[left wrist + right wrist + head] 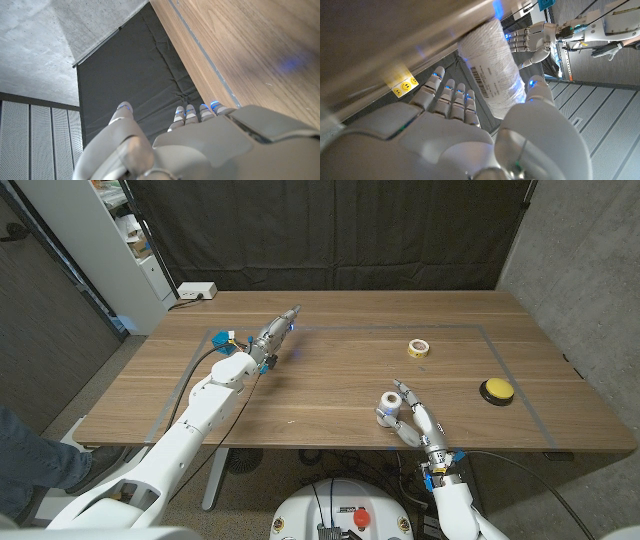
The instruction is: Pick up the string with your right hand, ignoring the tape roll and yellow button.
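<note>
A white spool of string (387, 407) with a barcode label (492, 75) stands on end on the wooden table (340, 385), front centre-right. My right hand (412, 418) reaches around it from the near side, fingers (452, 97) spread on one side and thumb (540, 97) on the other, close against the spool without a closed grip. The tape roll (419, 348) lies farther back. To the right of the spool sits the yellow button (496, 389). My left hand (272, 337) is at the back left, its straight fingers (192, 112) pointing away and holding nothing; the left hand (535, 37) also shows beyond the spool.
A white power strip (195, 291) lies at the table's back left corner, beside a white shelf unit (120, 240). Grey tape lines (500, 350) mark a rectangle on the tabletop. A person's leg (30, 455) is at the lower left edge.
</note>
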You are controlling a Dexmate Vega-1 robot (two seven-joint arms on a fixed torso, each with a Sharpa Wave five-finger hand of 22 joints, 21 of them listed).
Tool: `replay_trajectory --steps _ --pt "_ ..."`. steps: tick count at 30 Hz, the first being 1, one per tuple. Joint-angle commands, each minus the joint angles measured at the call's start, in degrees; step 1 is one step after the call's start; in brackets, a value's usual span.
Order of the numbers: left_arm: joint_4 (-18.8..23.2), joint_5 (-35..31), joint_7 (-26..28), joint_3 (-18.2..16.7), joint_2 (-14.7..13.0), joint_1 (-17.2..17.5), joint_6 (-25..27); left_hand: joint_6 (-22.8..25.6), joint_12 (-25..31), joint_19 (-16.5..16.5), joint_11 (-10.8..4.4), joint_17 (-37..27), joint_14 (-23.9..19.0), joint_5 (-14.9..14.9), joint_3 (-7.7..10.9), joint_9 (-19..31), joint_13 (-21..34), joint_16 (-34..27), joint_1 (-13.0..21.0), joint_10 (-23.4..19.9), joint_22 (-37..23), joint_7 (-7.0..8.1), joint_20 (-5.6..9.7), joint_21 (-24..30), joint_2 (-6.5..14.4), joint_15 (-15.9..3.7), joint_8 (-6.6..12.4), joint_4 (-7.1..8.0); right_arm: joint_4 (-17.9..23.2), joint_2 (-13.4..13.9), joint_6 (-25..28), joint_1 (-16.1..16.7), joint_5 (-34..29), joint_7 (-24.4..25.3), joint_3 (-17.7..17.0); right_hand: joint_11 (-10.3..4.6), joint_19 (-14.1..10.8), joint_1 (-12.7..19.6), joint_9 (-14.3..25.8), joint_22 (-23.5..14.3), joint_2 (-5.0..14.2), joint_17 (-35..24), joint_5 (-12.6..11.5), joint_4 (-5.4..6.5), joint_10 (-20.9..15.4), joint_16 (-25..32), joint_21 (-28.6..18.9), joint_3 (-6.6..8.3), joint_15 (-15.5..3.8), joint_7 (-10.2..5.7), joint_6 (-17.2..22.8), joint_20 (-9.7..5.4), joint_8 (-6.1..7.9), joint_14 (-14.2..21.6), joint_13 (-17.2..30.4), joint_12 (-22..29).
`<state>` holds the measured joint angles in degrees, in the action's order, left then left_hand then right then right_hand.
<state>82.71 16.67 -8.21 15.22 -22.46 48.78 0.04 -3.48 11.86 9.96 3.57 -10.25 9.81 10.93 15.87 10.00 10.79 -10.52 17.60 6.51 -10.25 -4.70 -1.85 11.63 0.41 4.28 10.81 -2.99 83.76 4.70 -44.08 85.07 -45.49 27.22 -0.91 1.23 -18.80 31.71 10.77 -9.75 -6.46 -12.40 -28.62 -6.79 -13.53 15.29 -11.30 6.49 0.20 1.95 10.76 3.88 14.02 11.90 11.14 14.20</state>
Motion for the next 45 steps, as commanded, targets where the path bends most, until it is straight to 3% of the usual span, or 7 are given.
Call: replay_trajectory --steps 1,15,21,25,31,39,45 --pt "0.42 -0.11 0.39 0.02 0.10 0.31 0.30 0.11 0.04 5.24 -0.07 -0.16 2.03 -0.26 0.09 0.29 0.22 -0.17 -0.04 0.14 -0.15 -0.52 -0.37 -0.17 0.57 0.29 -0.02 -0.50 -0.34 0.21 0.86 -0.10 -0.17 1.80 0.95 0.21 -0.73 0.95 0.27 -0.22 0.01 -0.17 -0.54 -0.12 -1.53 0.48 -0.38 -0.19 0.09 -0.03 1.02 -0.11 0.60 0.93 0.29 0.49" --pt "1.07 -0.27 0.55 0.15 0.06 0.38 0.66 0.13 0.06 5.30 -0.03 -0.16 2.12 -0.26 0.08 0.29 0.22 -0.16 -0.05 0.15 -0.15 -0.50 -0.39 -0.20 0.67 0.30 -0.01 -0.59 -1.10 -0.10 1.39 -0.20 -0.66 5.05 1.84 -1.56 -3.89 2.49 0.41 -0.29 0.47 -0.01 -1.85 -0.20 -11.34 1.37 -0.78 -0.73 -1.68 -1.94 9.80 -0.10 2.70 5.69 0.77 2.77" --pt "1.20 -0.22 0.71 0.14 0.21 0.56 0.59 0.14 0.05 5.38 -0.07 -0.16 2.18 -0.26 0.08 0.29 0.22 -0.15 -0.06 0.19 -0.16 -0.52 -0.50 -0.23 0.70 0.29 -0.01 -0.62 -1.81 -0.12 0.51 -0.29 -0.78 7.00 2.14 -1.47 -5.65 3.47 0.53 -0.33 1.45 -0.24 -2.33 -0.06 -16.21 3.61 -0.95 -0.68 -3.26 -2.99 15.01 -0.90 3.88 12.69 0.83 3.55" --pt "1.41 -0.28 0.78 0.18 0.19 0.69 0.48 0.13 0.04 5.41 -0.14 -0.16 2.18 -0.26 0.07 0.29 0.22 -0.15 -0.06 0.22 -0.16 -0.52 -0.51 -0.24 0.72 0.28 -0.01 -0.64 -2.20 -0.19 -0.03 -0.27 -0.94 8.23 2.31 -2.77 -10.35 4.76 0.68 -0.42 2.56 -0.86 -2.37 -0.13 -19.92 5.16 -2.20 -0.29 -3.99 -3.29 18.10 -2.82 4.43 17.20 0.96 4.04" --pt "1.90 -0.18 0.92 0.08 0.16 1.09 0.61 0.14 0.04 5.40 -0.19 -0.16 2.20 -0.27 0.07 0.29 0.22 -0.15 -0.07 0.23 -0.16 -0.52 -0.52 -0.23 0.76 0.30 -0.01 -0.68 -2.18 -0.15 -0.10 -0.07 -1.06 8.79 2.41 -2.49 -16.62 5.80 0.87 -0.54 3.24 -1.68 -2.05 -0.20 -22.12 6.75 -3.97 -0.08 -4.91 -3.47 19.89 -3.79 4.55 21.58 1.26 4.07" --pt "2.32 -0.22 1.28 -0.03 0.11 1.59 0.89 0.17 0.02 5.44 -0.18 -0.17 2.23 -0.27 0.05 0.30 0.23 -0.16 -0.09 0.30 -0.16 -0.49 -0.74 -0.24 0.79 0.26 0.00 -0.72 -1.99 -0.50 0.39 0.22 -1.37 9.90 2.50 -3.03 -20.99 7.22 1.54 -0.79 4.26 -3.02 -1.53 -0.35 -25.45 8.75 -5.15 0.41 -6.30 -4.51 23.24 -4.14 5.62 26.50 2.07 4.97" --pt "2.32 -0.17 1.34 -0.08 0.18 1.72 0.97 0.12 0.02 5.46 -0.20 -0.17 2.23 -0.27 0.04 0.30 0.23 -0.17 -0.11 0.34 -0.16 -0.52 -0.80 -0.25 0.82 0.26 -0.02 -0.76 -1.89 -0.89 0.91 0.32 -1.92 11.34 2.59 -5.41 -24.31 9.45 2.90 -1.12 5.46 -6.00 -0.69 -0.87 -31.23 11.99 -6.25 0.91 -7.83 -6.10 28.97 -6.08 8.47 32.15 3.56 7.82"
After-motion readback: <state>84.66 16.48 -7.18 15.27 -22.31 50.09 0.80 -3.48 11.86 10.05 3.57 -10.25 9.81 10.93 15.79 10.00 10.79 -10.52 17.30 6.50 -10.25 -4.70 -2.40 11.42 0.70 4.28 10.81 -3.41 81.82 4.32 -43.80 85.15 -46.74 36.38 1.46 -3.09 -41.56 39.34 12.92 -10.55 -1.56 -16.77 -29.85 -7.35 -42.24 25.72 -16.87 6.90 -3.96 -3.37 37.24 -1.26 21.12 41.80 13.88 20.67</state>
